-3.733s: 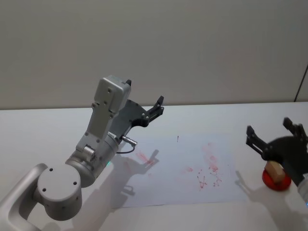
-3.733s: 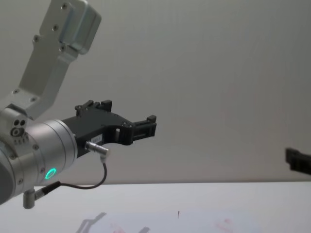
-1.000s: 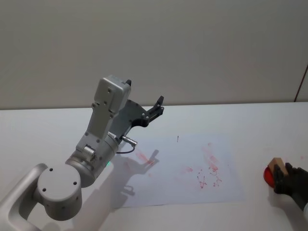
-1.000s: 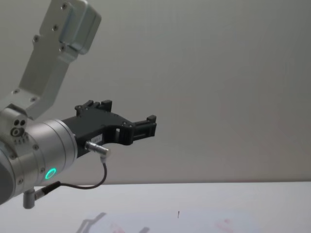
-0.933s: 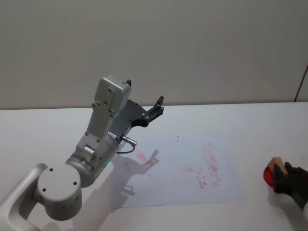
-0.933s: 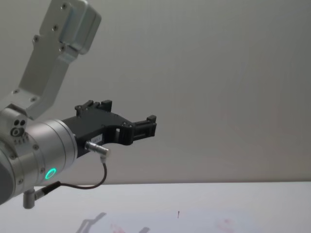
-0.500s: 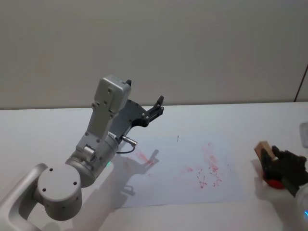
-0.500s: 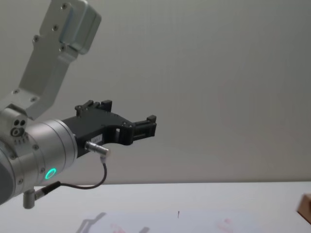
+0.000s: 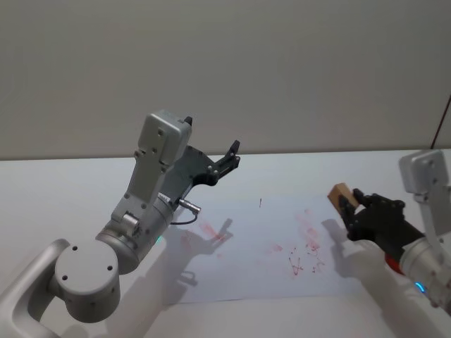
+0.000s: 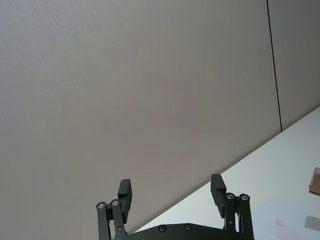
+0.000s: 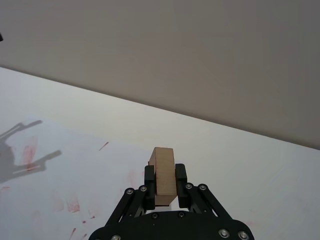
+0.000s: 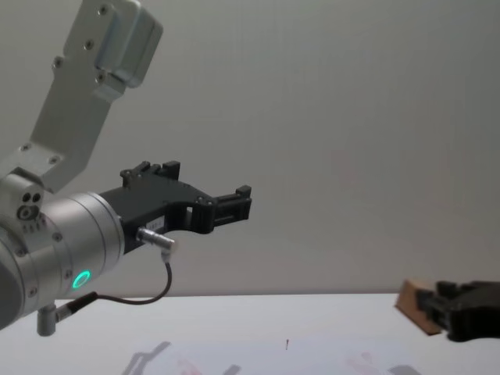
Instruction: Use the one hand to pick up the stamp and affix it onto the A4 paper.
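The stamp (image 9: 340,193), a light-brown wooden block, is held in the air over the right edge of the A4 paper (image 9: 246,246), clear of the sheet. My right gripper (image 9: 347,205) is shut on it. In the right wrist view the stamp (image 11: 164,175) stands between the black fingers (image 11: 149,176). The chest view has the stamp (image 12: 413,305) low at the right. The white paper carries faint red marks (image 9: 304,246) and a tiny dark tick (image 9: 260,203). My left gripper (image 9: 230,155) hangs open and raised over the paper's far left corner, its fingers (image 10: 124,190) wide apart.
A red ink pad (image 9: 393,265) peeks out behind my right arm at the table's right side. The white table (image 9: 63,190) runs back to a plain wall. My left arm's grey body (image 9: 141,218) stands over the paper's left part.
My right gripper closed on the stamp at the red pad, lifted it and carried it left to the paper's right edge. The left arm has not moved.
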Motion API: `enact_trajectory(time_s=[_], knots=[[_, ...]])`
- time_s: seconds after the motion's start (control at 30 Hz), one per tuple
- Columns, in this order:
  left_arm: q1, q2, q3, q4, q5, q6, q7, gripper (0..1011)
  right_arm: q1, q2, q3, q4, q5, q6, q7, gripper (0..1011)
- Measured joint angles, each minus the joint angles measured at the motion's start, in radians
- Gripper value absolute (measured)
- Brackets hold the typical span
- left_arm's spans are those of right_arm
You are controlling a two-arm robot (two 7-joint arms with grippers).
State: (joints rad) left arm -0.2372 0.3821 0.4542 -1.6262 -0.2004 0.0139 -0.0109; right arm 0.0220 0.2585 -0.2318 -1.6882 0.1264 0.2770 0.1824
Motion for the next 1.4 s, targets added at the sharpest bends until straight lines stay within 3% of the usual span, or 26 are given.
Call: enact_trajectory(time_s=[0.23, 0.73, 1.1, 1.4], knots=[[0.000, 0.000, 0.000, 0.000, 0.000, 0.000, 0.000, 1001, 0.037, -0.014, -0.012, 0.039, -0.021, 0.035, 0.071, 233], [0.000, 0.000, 0.000, 0.000, 0.000, 0.000, 0.000, 1001, 0.090, -0.029, -0.039, 0.115, -0.083, 0.181, 0.186, 233], [0.000, 0.000, 0.000, 0.000, 0.000, 0.000, 0.000, 1001, 0.103, -0.031, -0.048, 0.139, -0.112, 0.231, 0.208, 232], [0.000, 0.000, 0.000, 0.000, 0.000, 0.000, 0.000, 1001, 0.110, -0.031, -0.048, 0.126, -0.122, 0.211, 0.196, 232]])
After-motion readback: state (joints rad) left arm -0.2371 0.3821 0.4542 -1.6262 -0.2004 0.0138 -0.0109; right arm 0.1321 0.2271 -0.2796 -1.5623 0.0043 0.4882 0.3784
